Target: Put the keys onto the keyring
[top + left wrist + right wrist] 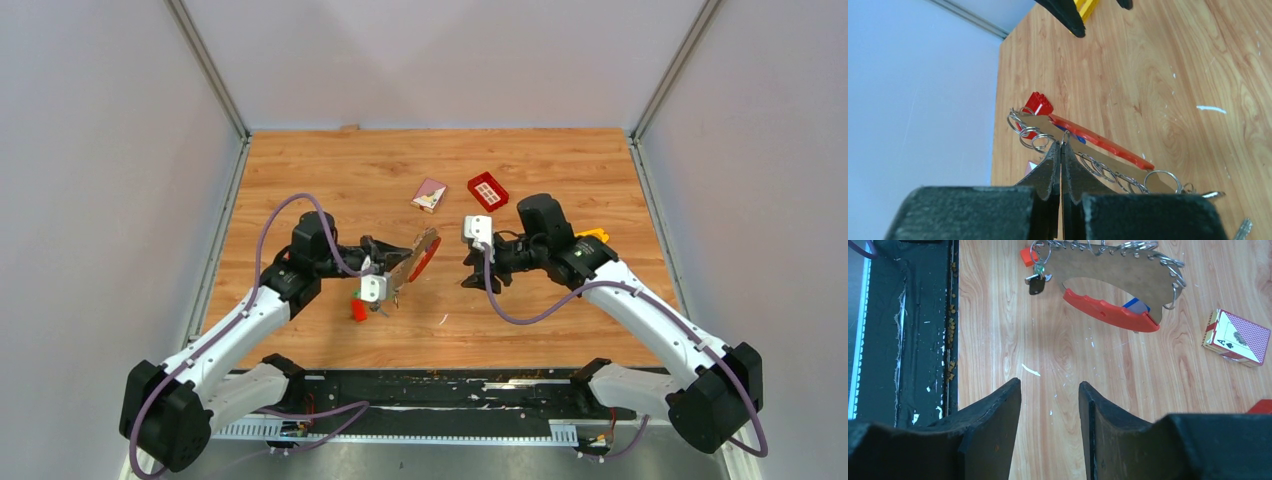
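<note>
The keyring is a flat brown strip edged with metal rings, with a red curved piece along one side. It hangs tilted above the table. My left gripper is shut on its thin edge, among the rings. A black-headed key with a green one dangles from a ring at the keyring's near end. A blue key head shows behind the red arc. My right gripper is open and holds nothing. It hovers over bare wood to the right of the keyring, a short gap away.
A small red block lies under the left wrist. A pack of cards and a red gridded tray sit farther back. A yellow piece lies behind the right arm. The black rail runs along the near table edge.
</note>
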`<state>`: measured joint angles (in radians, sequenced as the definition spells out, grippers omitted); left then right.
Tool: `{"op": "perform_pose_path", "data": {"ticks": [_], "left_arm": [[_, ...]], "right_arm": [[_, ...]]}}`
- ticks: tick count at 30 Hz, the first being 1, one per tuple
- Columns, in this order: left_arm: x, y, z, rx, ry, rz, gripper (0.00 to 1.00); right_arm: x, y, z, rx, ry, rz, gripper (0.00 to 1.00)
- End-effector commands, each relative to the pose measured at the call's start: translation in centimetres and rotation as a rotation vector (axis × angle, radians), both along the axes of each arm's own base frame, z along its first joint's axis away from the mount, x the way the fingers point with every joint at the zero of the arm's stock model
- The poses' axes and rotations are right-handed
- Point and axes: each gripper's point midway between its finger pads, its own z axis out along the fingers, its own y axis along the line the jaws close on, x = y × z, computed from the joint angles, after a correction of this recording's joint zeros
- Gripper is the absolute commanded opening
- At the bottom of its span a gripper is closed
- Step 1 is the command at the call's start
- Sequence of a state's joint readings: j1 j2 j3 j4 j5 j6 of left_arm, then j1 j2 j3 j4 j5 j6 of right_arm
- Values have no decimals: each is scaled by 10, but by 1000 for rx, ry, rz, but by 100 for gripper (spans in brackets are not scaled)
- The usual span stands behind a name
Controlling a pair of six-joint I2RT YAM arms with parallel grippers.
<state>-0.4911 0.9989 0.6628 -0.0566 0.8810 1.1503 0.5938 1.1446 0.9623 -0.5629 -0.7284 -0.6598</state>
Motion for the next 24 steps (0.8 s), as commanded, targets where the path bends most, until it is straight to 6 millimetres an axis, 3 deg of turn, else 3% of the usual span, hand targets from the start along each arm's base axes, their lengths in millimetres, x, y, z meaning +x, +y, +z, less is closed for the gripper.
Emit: {"op": "perform_pose_path", "data": {"ticks": [1,11,17,24], "left_arm": [[-2,-10,30,-137,127,10,0],[-10,-27,46,-299,457,-10,0],[-14,-32,51,-362,591,-23,0],[-23,-37,46,-366,616,-43,0]], "right_arm": [[-2,8,14,57,-31,49,46],[-17,27,40,136,-32,153,42],[-20,35,35,127,-31,185,41],[-19,35,33,125,-39,181,41]]}}
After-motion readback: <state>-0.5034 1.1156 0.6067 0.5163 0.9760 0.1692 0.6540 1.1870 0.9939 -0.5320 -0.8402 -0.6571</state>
